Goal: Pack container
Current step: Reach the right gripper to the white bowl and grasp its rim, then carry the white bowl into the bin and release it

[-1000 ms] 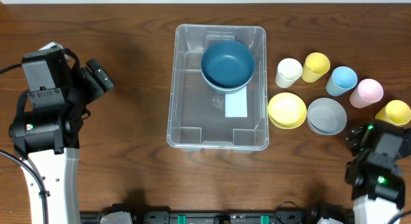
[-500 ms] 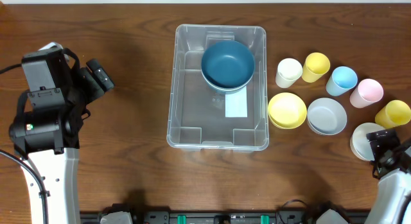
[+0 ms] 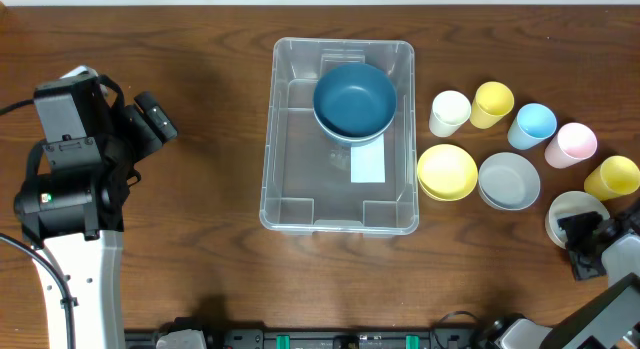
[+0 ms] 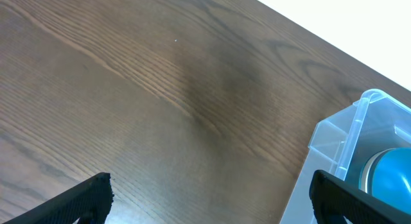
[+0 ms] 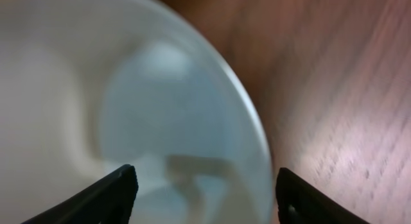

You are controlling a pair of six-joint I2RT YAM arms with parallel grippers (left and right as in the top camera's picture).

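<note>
The right gripper (image 3: 580, 247) has slid back onto the white bowl (image 3: 562, 213) at far right. Its jaws are apart astride the rim, not clamped. The left gripper (image 3: 155, 117) hangs wide open, empty. The container (image 3: 290, 169) sits centrally, holding a blue bowl (image 3: 354, 99).

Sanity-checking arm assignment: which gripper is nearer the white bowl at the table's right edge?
Right. The right gripper hangs directly over the white bowl, fingers apart. The left gripper is across the table, on the far side of the container.
</note>
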